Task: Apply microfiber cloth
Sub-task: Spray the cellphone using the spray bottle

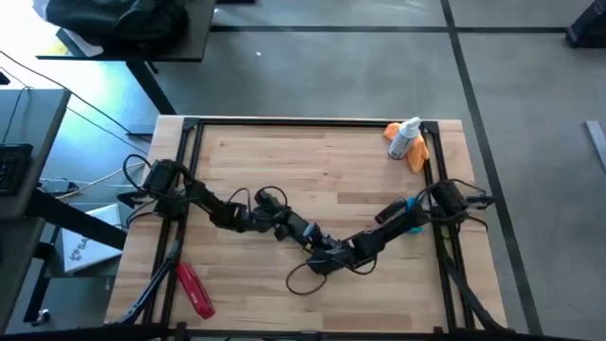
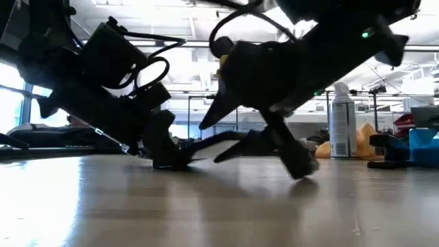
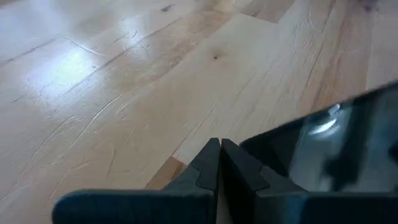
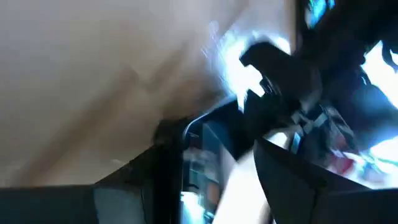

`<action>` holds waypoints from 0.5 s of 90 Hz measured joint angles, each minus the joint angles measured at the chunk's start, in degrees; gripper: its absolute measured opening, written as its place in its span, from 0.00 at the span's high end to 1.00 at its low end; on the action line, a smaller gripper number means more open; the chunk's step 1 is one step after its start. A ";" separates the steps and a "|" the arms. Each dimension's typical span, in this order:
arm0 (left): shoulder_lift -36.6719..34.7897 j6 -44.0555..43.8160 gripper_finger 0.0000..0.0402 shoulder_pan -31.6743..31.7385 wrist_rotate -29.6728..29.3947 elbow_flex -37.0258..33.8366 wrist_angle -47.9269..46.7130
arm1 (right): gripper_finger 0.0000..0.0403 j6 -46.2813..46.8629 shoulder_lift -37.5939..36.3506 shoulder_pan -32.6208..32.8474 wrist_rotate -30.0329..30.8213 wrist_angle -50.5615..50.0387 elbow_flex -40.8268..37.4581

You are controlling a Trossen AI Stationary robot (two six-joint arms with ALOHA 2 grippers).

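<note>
The microfiber cloth (image 1: 418,153) lies bunched at the table's far right corner, against the white spray bottle (image 1: 405,138), and no gripper touches it. Both arms meet low over the table's middle near its front edge. A black phone (image 3: 323,149) lies there, hidden under the arms in the high view. My left gripper (image 3: 219,149) is shut, its tips down at the wood beside the phone. My right gripper (image 4: 230,180) reaches in from the right, with the phone (image 4: 205,158) between its fingers. My left gripper's shut fingers slant down toward the table. The outer side of one finger (image 3: 245,168) lies against the phone's edge (image 3: 264,146). My right gripper has the phone across its width, one finger (image 4: 163,168) against the phone's edge (image 4: 186,149). It comes slanting down from the table's right. In the low view the phone (image 2: 219,145) looks tilted, its left end low by the table.
A red tool with a handle (image 1: 196,289) lies at the front left. A black frame (image 1: 312,121) runs along the table's far edge and down both sides. Loose cables (image 1: 303,278) loop under the arms. Bare wood stretches across the far half.
</note>
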 joint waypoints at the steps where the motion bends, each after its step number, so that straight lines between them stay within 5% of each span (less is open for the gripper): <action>1: 0.00 0.00 1.00 0.00 0.00 0.00 0.00 | 0.52 0.04 -0.01 -0.10 0.01 0.04 0.09; 25: 0.00 0.54 1.00 -0.02 0.17 0.00 -0.09 | 0.53 2.25 -0.23 -1.39 0.67 -0.04 0.60; 45: 0.00 2.51 1.00 -0.04 0.24 0.04 -0.20 | 0.70 2.74 -0.34 -1.51 2.40 -0.21 0.61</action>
